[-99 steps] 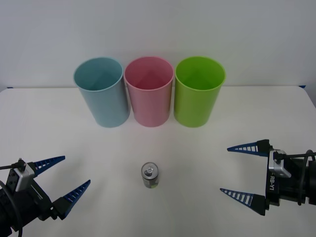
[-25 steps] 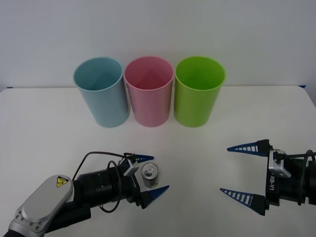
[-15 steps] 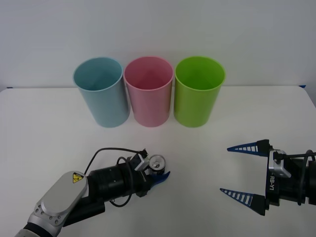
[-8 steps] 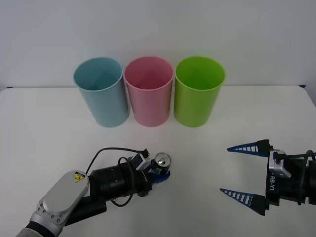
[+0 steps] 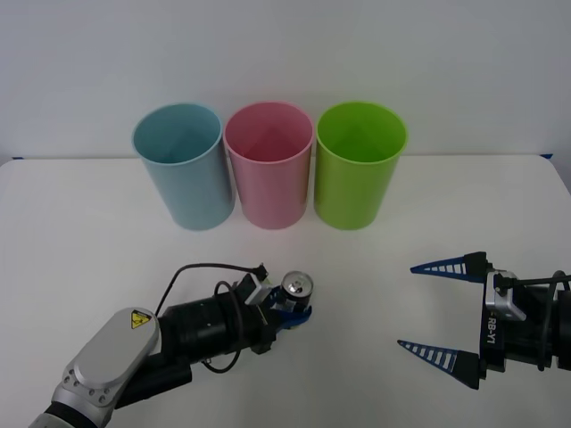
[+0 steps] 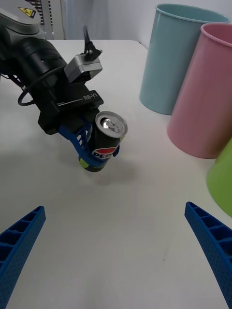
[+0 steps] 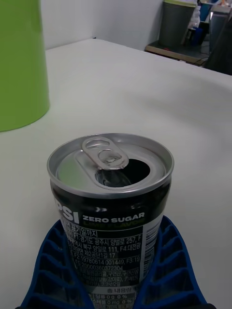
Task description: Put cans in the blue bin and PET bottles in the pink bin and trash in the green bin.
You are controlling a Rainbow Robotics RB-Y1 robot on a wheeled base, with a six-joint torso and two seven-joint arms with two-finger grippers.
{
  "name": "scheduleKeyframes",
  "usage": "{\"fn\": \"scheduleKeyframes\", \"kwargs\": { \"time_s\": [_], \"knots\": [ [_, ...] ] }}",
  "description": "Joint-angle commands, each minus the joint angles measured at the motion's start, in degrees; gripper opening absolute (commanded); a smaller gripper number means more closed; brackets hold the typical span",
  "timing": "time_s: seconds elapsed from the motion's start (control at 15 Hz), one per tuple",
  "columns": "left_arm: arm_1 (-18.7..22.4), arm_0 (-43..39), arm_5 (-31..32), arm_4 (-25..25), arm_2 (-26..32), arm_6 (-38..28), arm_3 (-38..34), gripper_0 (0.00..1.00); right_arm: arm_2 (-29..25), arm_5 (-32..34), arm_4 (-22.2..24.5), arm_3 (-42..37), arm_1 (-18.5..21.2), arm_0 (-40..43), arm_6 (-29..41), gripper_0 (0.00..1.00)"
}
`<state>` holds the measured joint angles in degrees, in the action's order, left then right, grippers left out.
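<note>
Nearest, the left gripper (image 5: 290, 314) clamps the can (image 5: 295, 292) low on its body, lifted and tilted above the table (image 5: 80, 232) near its front edge. Off by the right edge, the right gripper (image 5: 441, 310) waits spread wide. That low hold could let the can tip out before reaching the blue bin (image 5: 183, 165), leftmost of 3 along the back.

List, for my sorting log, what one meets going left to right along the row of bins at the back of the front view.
Tall light blue plastic bin → tall pink plastic bin → tall lime-green plastic bin.
</note>
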<state>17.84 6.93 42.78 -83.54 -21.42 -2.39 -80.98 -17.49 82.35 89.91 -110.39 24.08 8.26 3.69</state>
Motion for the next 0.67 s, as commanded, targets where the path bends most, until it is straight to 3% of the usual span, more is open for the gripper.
{"fn": "scheduleKeyframes", "kwargs": {
  "time_s": [0.07, 0.4, 0.67],
  "knots": [
    [0.1, -2.0, 1.0, 0.6, 1.4, -0.9, -4.4, 0.01, 0.0, 0.0, 0.0, 0.0, 0.0, 0.0, 0.0, 1.0],
    [0.6, -6.3, 4.7, 1.0, 7.4, -3.0, -13.7, 0.01, 0.0, 0.0, 0.0, 0.0, 0.0, 0.0, 0.0, 1.0],
    [1.3, -10.2, 7.1, 1.7, 11.7, -8.6, -22.3, 0.01, 0.0, 0.0, 0.0, 0.0, 0.0, 0.0, 0.0, 1.0]
  ]
}}
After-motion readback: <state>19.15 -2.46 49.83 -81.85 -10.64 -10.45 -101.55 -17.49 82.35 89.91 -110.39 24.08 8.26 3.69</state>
